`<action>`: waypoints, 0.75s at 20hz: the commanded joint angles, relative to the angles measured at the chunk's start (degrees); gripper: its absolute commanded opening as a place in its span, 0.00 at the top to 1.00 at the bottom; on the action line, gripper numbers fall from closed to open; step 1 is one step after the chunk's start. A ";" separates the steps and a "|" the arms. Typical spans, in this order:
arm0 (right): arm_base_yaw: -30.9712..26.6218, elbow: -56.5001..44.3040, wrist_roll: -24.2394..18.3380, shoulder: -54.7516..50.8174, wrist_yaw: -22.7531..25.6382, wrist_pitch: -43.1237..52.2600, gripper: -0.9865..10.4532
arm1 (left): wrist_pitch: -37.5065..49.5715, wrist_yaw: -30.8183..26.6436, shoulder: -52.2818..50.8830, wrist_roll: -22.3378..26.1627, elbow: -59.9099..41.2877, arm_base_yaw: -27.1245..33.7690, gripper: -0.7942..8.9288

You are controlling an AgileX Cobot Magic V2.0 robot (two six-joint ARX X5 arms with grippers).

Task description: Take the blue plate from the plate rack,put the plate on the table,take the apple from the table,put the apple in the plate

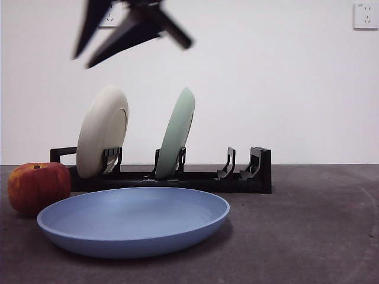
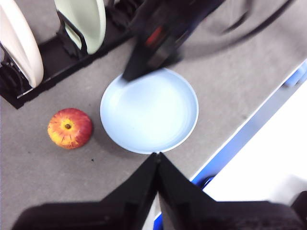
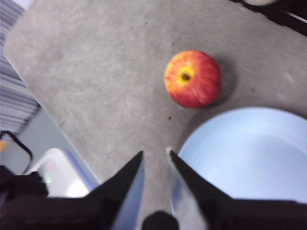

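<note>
The blue plate [image 1: 133,222] lies flat on the table [image 1: 308,236] in front of the plate rack [image 1: 260,171]. The apple [image 1: 38,186] stands on the table just beside the plate's rim, apart from it. My right gripper [image 1: 83,60] hangs blurred high above the rack, pointing toward the apple's side, open and empty. In the right wrist view its jaws [image 3: 154,153] stand a little apart above the table, at the plate's left rim. My left gripper [image 2: 156,155] is shut and empty, high over the table's edge, looking down on the plate [image 2: 148,110] and the apple [image 2: 70,128].
A cream-white plate [image 1: 102,130] and a pale green plate [image 1: 176,130] stand upright in the rack; its other holders are bare. The right arm [image 2: 158,38] shows blurred over the plate's far rim. The table's edge [image 2: 240,139] runs close to the plate.
</note>
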 commanded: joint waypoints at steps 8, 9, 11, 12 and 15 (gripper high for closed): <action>2.10 25.59 -5.07 20.83 4.26 -8.24 0.31 | 0.13 -5.75 -19.32 0.96 -0.33 0.20 0.93; 2.10 25.90 -5.05 22.03 5.14 -8.28 0.30 | 0.13 -6.82 -21.44 0.22 -0.33 0.20 0.93; 2.10 26.12 -5.07 24.35 7.04 -8.35 0.30 | 0.13 -7.98 -24.50 -0.15 -0.33 0.20 0.93; 2.10 26.12 -5.05 25.46 7.19 -8.31 0.27 | 0.13 -7.98 -25.44 -0.07 -0.35 0.20 0.93; 2.08 26.12 -5.03 28.30 7.23 -7.67 0.25 | 0.07 -7.87 -25.77 2.12 -0.90 0.20 0.93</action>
